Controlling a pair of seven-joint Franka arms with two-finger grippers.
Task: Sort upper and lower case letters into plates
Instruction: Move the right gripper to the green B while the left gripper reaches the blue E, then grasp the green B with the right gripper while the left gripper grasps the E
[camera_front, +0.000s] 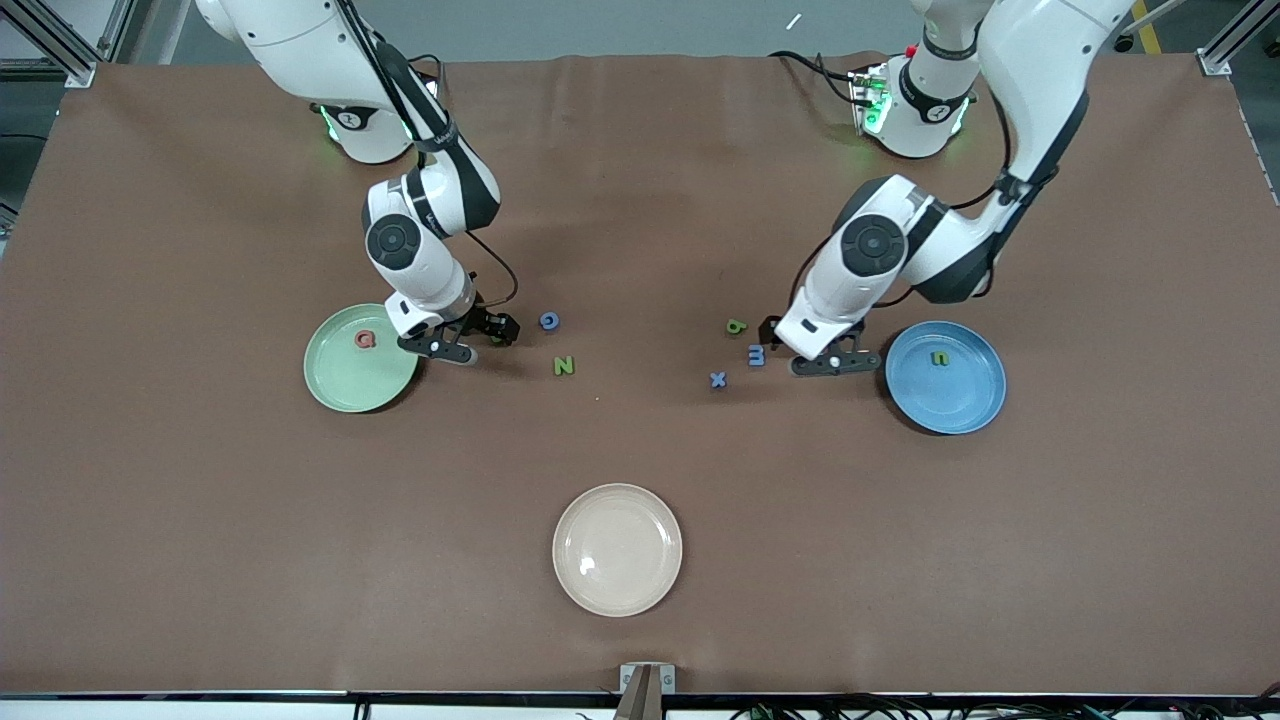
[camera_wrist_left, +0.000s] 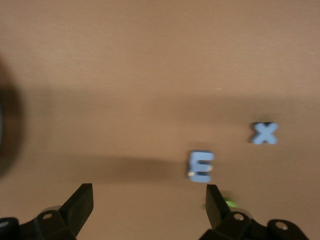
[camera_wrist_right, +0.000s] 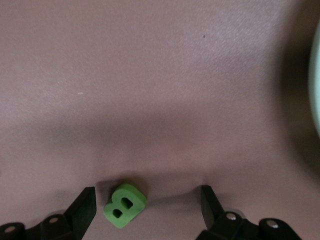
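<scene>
1. The table (camera_front: 200, 550) carries three plates: the cream plate (camera_front: 617, 549) nearest the front camera and empty, the light green plate (camera_front: 360, 358) toward the right arm's end, and the blue plate (camera_front: 945, 377) toward the left arm's end.
2. The right gripper (camera_wrist_right: 148, 207) is low over the table just beside the green plate, its fingers spread wide and holding nothing; the green B (camera_wrist_right: 125, 204) lies on the table between them.
3. The left gripper (camera_wrist_left: 150, 205) is still well above the table just beside the blue plate, fingers wide apart and empty; the blue m (camera_wrist_left: 201, 166) lies close in front of one finger.
4. Sorted so far: the pink Q (camera_front: 365, 340) in the green plate, the green n (camera_front: 940, 358) in the blue plate.
5. On the table between the arms: blue G (camera_front: 549, 321), green N (camera_front: 564, 366), green b (camera_front: 736, 326), blue x (camera_front: 717, 379).
6. Judged step: both arms are lining up a pick. Next, the right gripper likely needs to settle lower and close on the B; the left must centre over the m first.
</scene>
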